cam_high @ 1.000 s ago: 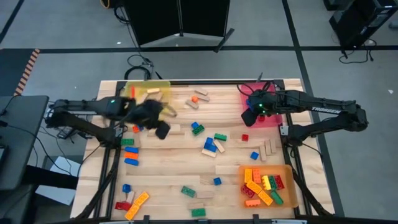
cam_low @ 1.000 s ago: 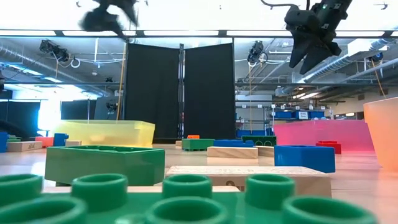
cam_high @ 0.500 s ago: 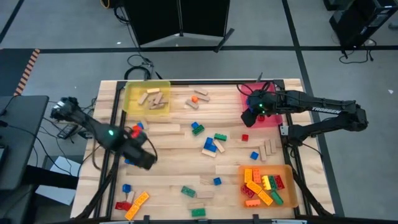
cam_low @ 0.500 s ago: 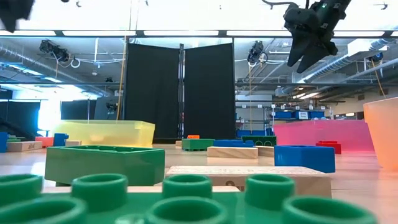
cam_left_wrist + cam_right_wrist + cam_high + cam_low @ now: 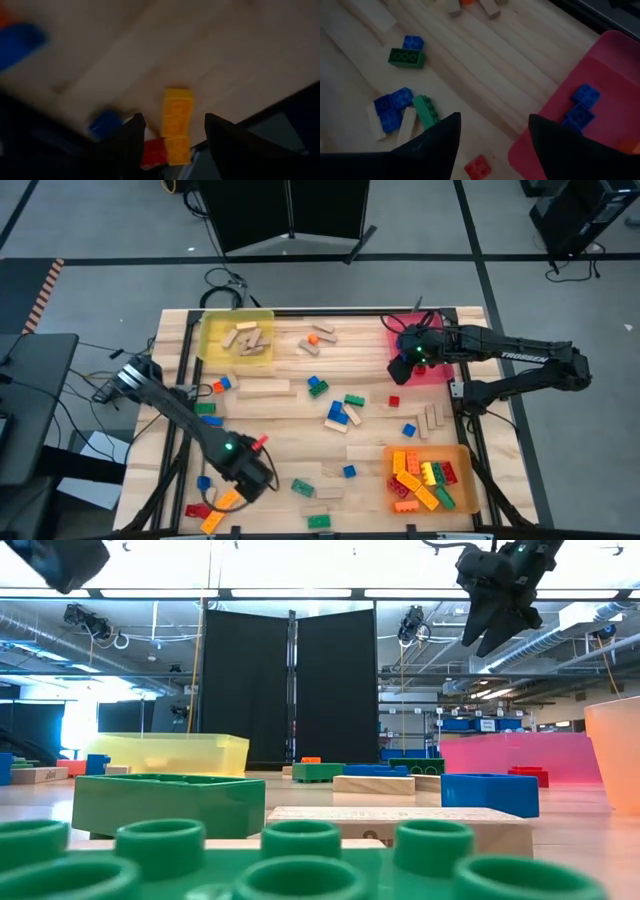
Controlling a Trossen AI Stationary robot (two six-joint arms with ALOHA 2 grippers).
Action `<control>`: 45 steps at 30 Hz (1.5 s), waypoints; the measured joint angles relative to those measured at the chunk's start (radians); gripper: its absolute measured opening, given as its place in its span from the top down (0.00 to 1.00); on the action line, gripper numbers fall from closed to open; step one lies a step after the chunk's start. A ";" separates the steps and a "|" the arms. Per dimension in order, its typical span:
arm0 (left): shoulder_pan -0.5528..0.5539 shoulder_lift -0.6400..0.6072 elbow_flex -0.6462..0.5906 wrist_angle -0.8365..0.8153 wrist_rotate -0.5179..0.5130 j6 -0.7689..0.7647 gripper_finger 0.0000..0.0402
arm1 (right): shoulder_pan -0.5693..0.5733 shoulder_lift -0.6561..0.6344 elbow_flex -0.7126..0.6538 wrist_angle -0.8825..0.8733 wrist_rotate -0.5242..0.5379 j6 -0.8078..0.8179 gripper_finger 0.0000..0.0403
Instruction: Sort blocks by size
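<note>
Studded bricks and plain wooden blocks lie scattered over the wooden table (image 5: 290, 430). My left gripper (image 5: 248, 478) hovers open over the near left corner, pointing steeply down. In its wrist view, the left gripper (image 5: 173, 120) has its fingers on either side of a long orange-yellow brick (image 5: 176, 125) that lies flat on the table (image 5: 222, 505), with a red brick (image 5: 152, 152) and a blue brick (image 5: 105, 124) beside it. My right gripper (image 5: 405, 365) hangs open and empty, high over the left edge of the pink tray (image 5: 432, 352); the low view shows the right gripper (image 5: 497, 635) well above the table.
A yellow tray (image 5: 237, 337) with wooden blocks stands at the far left. The pink tray (image 5: 585, 125) holds blue bricks (image 5: 580, 110). An orange tray (image 5: 430, 478) with several bricks stands near right. Loose bricks cluster mid-table (image 5: 340, 410), and a green brick (image 5: 170, 802) lies close to the low camera.
My left gripper has swung from beside the yellow tray at the far left toward the table's near edge, sinking and tipping to point steeply down. It now hangs over the near left bricks, still open. No block has moved.
</note>
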 joint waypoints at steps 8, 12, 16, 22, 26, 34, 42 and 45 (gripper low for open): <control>-0.009 0.159 0.000 0.096 0.125 0.075 0.47 | 0.000 0.000 0.000 -0.001 -0.033 -0.019 0.39; -0.009 0.220 0.000 0.096 0.186 0.121 0.47 | 0.000 0.000 0.000 -0.007 -0.034 -0.019 0.40; -0.009 0.247 0.000 0.098 0.204 0.136 0.47 | 0.000 0.000 0.000 -0.017 -0.034 -0.023 0.40; -0.013 0.257 -0.003 0.098 0.205 0.156 0.47 | 0.000 0.000 0.000 -0.023 -0.036 -0.044 0.40; -0.020 0.257 -0.044 0.119 0.227 0.153 0.47 | 0.000 0.000 0.000 -0.023 -0.036 -0.045 0.40; -0.034 0.257 -0.120 0.315 0.300 0.118 0.47 | 0.000 0.000 0.000 -0.026 -0.036 -0.045 0.40; -0.034 0.256 -0.118 0.302 0.297 0.103 0.66 | 0.000 0.000 0.000 -0.026 -0.036 -0.045 0.40; -0.032 0.252 -0.105 0.299 0.277 0.104 0.65 | 0.000 0.000 0.000 -0.027 -0.036 -0.045 0.40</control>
